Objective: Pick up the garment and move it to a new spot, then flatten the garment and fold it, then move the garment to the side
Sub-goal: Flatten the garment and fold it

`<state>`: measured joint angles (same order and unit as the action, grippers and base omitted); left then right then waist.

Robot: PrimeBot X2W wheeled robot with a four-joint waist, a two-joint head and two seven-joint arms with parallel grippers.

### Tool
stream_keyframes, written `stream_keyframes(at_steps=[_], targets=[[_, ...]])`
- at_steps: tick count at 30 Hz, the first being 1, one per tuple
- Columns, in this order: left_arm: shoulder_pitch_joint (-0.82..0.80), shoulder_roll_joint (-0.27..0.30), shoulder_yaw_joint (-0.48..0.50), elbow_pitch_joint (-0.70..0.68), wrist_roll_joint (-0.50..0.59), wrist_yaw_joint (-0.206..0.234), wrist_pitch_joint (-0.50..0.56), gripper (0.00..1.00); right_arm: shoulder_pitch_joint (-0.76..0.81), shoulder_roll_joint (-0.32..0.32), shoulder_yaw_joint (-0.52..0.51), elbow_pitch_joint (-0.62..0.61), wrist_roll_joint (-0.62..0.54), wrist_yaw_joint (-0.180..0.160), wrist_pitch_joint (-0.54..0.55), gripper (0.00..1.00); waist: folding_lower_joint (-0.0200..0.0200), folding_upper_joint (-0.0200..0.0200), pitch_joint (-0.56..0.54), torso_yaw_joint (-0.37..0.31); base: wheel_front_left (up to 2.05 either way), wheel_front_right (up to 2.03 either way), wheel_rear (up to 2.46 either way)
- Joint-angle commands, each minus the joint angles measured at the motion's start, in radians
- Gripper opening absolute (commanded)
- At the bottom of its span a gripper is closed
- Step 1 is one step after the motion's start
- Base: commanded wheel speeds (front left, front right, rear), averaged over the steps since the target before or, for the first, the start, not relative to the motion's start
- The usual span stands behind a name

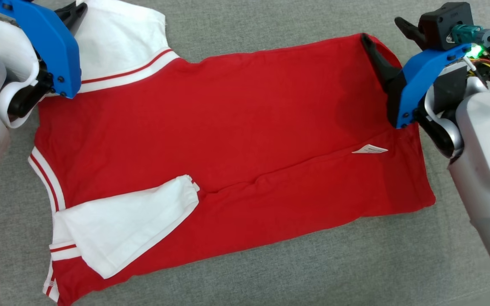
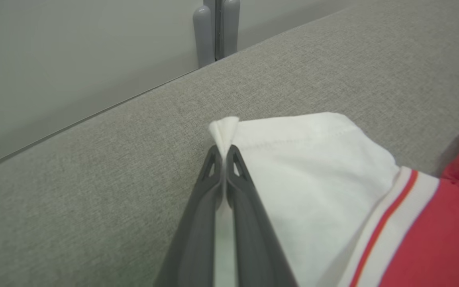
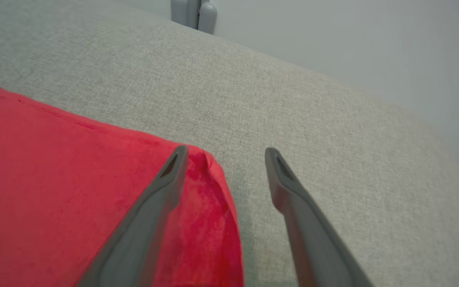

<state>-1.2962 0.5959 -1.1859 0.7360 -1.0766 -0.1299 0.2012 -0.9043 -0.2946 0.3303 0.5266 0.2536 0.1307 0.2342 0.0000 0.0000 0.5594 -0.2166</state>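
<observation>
Left gripper (image 2: 224, 153) clamped on white sleeve (image 2: 313, 171); right gripper (image 3: 225, 154) (fingers apart) should pinch the red hem corner (image 3: 209, 175) before both lift.

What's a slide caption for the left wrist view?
Left gripper shut on the white sleeve edge of the red shirt, on a grey fabric surface.

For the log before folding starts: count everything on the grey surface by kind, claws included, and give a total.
Garment: 1
Claws: 2 (left claw shut on the white sleeve; right claw open)
Total: 3
</observation>
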Motion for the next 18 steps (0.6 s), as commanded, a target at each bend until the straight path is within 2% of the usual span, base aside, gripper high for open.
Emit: stream_keyframes(at_steps=[1,6,7,8,9,14,18], targets=[[-0.022,-0.005,-0.013,-0.002,-0.007,-0.001,-0.012,0.00,0.004,-0.021,0.012,-0.007,0.010,0.000,0.030,1.00,0.0000,0.0000,0.003,0.008,0.00,0.00,0.00],[-0.042,-0.016,-0.040,-0.010,-0.025,-0.001,-0.032,0.00,0.002,-0.046,0.037,0.005,0.039,0.000,0.101,1.00,0.0000,0.0000,0.015,0.027,0.00,0.00,0.00],[-0.047,-0.019,-0.043,-0.011,-0.027,-0.001,-0.036,0.00,-0.005,-0.046,0.040,0.013,0.050,0.000,0.105,0.71,0.0000,0.0000,0.017,0.031,0.00,0.00,0.00],[-0.047,-0.019,-0.043,-0.011,-0.027,-0.001,-0.036,0.00,-0.005,-0.046,0.040,0.013,0.050,0.000,0.105,0.71,0.0000,0.0000,0.017,0.031,0.00,0.00,0.00],[-0.055,-0.021,-0.049,-0.014,-0.034,-0.001,-0.046,0.00,-0.015,-0.044,0.042,0.034,0.064,0.000,0.112,0.00,0.0000,0.0000,0.020,0.036,0.00,0.00,0.00],[-0.064,-0.023,-0.065,-0.019,-0.043,-0.001,-0.065,0.00,-0.029,-0.043,0.030,0.074,0.082,0.000,0.103,0.00,0.0000,0.0000,0.014,0.046,0.00,0.00,0.00],[-0.056,-0.023,-0.073,-0.029,-0.054,-0.001,-0.092,0.00,-0.043,-0.044,0.003,0.108,0.099,0.000,0.046,0.00,0.0000,0.0000,-0.007,0.056,0.00,0.00,0.00]])
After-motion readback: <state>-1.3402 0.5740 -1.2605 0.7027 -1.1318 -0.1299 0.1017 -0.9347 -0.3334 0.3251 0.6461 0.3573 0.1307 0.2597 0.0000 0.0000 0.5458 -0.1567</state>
